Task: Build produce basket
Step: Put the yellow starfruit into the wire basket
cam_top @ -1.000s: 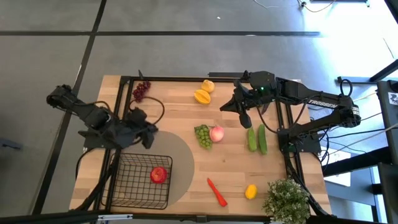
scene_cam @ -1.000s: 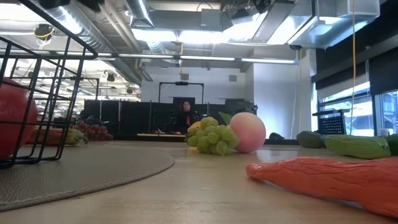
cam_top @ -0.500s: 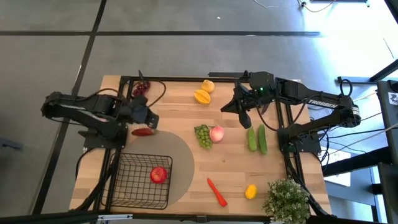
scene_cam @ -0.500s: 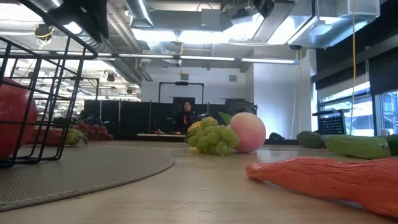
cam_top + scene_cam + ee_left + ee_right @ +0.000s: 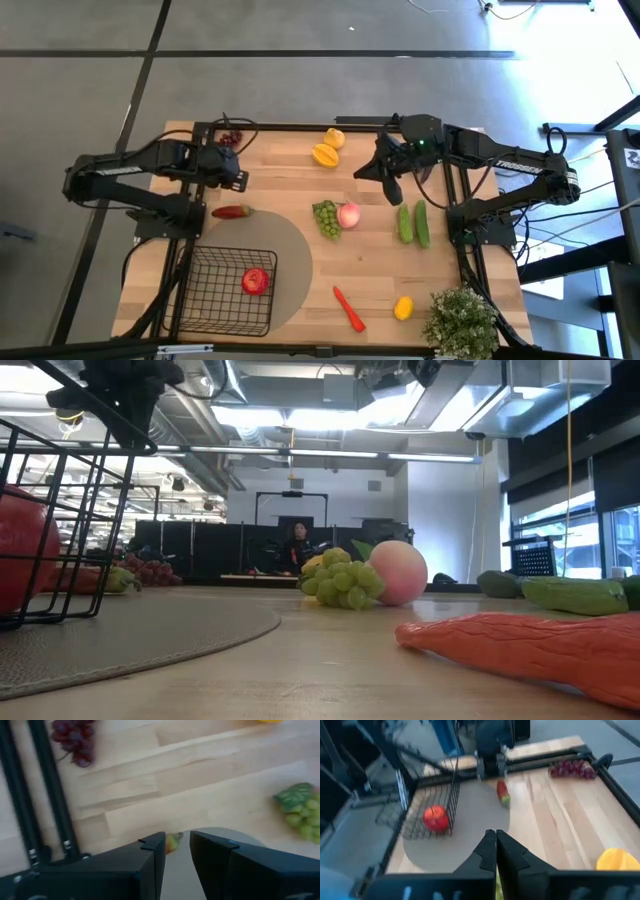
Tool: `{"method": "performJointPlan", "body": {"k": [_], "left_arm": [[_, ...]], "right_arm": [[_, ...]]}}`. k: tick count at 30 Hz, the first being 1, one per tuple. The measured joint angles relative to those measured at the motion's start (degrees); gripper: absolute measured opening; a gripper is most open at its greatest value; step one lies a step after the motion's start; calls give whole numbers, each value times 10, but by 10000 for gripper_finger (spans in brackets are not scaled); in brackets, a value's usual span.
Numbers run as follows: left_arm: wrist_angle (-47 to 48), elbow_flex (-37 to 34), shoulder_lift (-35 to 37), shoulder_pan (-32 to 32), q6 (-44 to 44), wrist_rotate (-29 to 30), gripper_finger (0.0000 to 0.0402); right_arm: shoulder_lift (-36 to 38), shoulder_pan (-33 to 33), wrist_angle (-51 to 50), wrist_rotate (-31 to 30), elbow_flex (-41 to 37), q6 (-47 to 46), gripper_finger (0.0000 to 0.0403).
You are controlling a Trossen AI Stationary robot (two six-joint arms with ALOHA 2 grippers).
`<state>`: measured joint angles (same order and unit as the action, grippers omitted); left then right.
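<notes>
The black wire basket (image 5: 232, 290) stands on the round tan mat (image 5: 290, 255) at the near left and holds a red apple (image 5: 255, 281). A red-and-green pepper (image 5: 232, 211) lies at the mat's far edge. My left gripper (image 5: 232, 178) hovers open above the table between that pepper and the purple grapes (image 5: 229, 139). The left wrist view shows the pepper (image 5: 173, 841) below its fingers. My right gripper (image 5: 392, 190) is shut and waits in the air at far right, beyond the cucumbers (image 5: 413, 223) and to their left. Green grapes (image 5: 325, 217) touch the pink peach (image 5: 348, 214).
Two yellow fruits (image 5: 327, 148) lie near the far edge. A red chili (image 5: 349, 308) and a lemon (image 5: 403, 308) lie near the front. The potted plant (image 5: 460, 320) stands at the near right corner. Black frame rails (image 5: 300, 126) border the table.
My left gripper has moved from above the basket's far side toward the table's far edge, uncovering the red-and-green pepper, which stays on the mat's far edge. The right arm has kept still.
</notes>
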<state>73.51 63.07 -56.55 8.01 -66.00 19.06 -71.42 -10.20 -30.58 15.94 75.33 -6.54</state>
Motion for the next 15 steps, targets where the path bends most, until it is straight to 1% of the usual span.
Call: {"method": "performJointPlan", "body": {"k": [3, 8, 13, 15], "left_arm": [[2, 0, 0, 19, 36, -19, 80], [2, 0, 0, 38, 80, -21, 80], [2, 0, 0, 58, 135, -20, 80], [2, 0, 0, 66, 155, -21, 80]], "right_arm": [[0, 0, 37, -31, 0, -44, 0], [-13, 0, 89, -125, 0, -66, 0], [-56, 0, 113, -191, 0, -115, 0], [-86, 0, 109, -206, 14, -128, 0]]}}
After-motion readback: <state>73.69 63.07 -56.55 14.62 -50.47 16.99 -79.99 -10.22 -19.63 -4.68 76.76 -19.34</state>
